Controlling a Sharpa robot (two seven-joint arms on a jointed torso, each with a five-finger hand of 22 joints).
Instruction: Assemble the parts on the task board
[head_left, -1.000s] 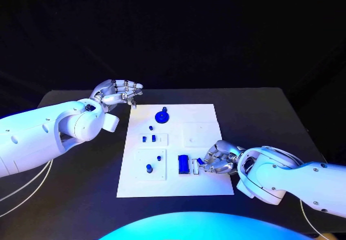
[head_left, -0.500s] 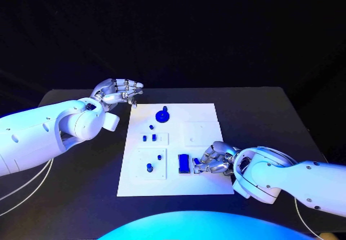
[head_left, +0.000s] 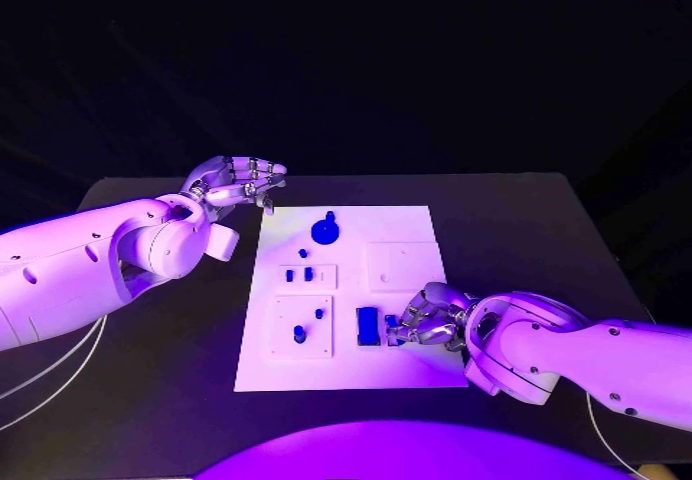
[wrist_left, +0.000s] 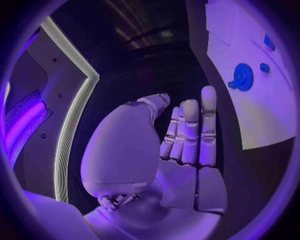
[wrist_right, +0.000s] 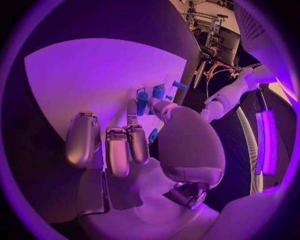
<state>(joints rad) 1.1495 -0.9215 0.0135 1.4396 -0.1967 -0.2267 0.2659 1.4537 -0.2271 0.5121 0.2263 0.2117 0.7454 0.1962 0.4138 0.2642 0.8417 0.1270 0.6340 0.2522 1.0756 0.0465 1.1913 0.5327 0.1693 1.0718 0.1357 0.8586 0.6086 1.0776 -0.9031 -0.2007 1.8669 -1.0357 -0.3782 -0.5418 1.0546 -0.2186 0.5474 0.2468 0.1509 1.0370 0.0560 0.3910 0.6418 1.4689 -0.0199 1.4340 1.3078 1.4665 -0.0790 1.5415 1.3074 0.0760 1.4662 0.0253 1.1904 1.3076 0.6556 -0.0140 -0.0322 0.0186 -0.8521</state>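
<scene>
The white task board (head_left: 411, 225) lies in the middle of the table. My right hand (head_left: 430, 318) is curled low over its near right part. It pinches a small blue part (wrist_right: 152, 136) between thumb and fingers, right beside an upright blue block (head_left: 368, 326). A round blue part (head_left: 326, 232) sits at the board's far end. Small blue pegs (head_left: 299, 274) stand in a raised square left of centre, and two more pegs (head_left: 299, 334) in the square nearer me. My left hand (head_left: 238, 183) hovers off the board's far left corner, fingers straight, holding nothing; its own hand (wrist_left: 187, 145) faces the round blue part (wrist_left: 242, 77).
The black table (head_left: 173, 380) surrounds the board, with bare room on both sides. A plain raised white square (head_left: 401, 266) lies on the board just beyond my right hand. My left forearm (head_left: 101, 270) stretches along the table's left side.
My right hand has crept a little to the left, closer to the upright blue block, still holding the small part. The left hand has not moved.
</scene>
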